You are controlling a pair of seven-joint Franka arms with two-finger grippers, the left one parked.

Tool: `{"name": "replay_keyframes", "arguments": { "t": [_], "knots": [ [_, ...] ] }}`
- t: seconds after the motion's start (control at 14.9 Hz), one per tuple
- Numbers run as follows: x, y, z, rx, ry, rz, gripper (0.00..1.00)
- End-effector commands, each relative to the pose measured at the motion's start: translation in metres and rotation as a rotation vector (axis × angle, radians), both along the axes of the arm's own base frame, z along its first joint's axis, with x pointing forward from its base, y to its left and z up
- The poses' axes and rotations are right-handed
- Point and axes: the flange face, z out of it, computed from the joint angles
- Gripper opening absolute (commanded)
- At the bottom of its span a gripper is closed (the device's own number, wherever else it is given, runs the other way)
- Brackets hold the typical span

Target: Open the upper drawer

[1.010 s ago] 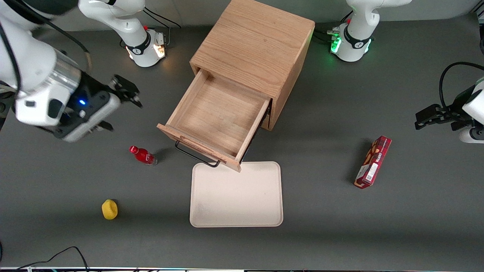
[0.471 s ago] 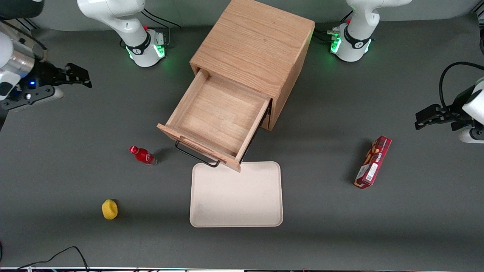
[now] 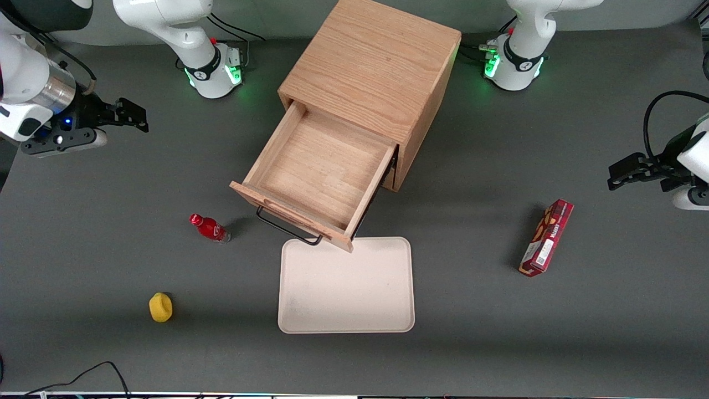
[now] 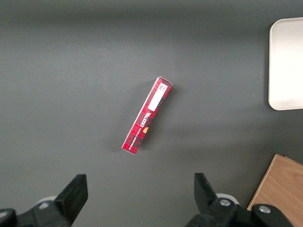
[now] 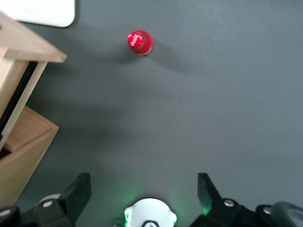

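Observation:
The upper drawer (image 3: 316, 172) of the light oak cabinet (image 3: 371, 66) stands pulled far out and its wooden box is empty. Its thin black wire handle (image 3: 285, 227) hangs under the front panel, just above the tray's edge. A corner of the drawer front (image 5: 28, 42) and the cabinet (image 5: 23, 151) show in the right wrist view. My right gripper (image 3: 133, 113) is open and empty, well away from the drawer toward the working arm's end of the table, above bare table. Its fingers (image 5: 78, 191) are spread wide apart.
A cream tray (image 3: 346, 285) lies in front of the drawer. A small red bottle (image 3: 209, 228) stands beside the drawer front and shows in the right wrist view (image 5: 140, 42). A yellow object (image 3: 160, 307) lies nearer the camera. A red box (image 3: 545, 237) lies toward the parked arm's end.
My right gripper has drawn back from near the drawer toward the working arm's end of the table, then shifted slightly back toward the cabinet. The drawer has stayed open and still.

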Motion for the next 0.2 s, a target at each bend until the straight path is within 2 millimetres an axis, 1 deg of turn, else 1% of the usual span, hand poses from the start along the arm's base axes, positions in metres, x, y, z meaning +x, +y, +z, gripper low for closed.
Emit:
{"name": "replay_keyframes", "arguments": {
  "t": [0.0, 0.13],
  "knots": [
    [0.0103, 0.0018, 0.0000, -0.035, -0.005, -0.055, 1.00],
    [0.0138, 0.0008, -0.0023, -0.030, -0.003, -0.068, 1.00]
  ]
}}
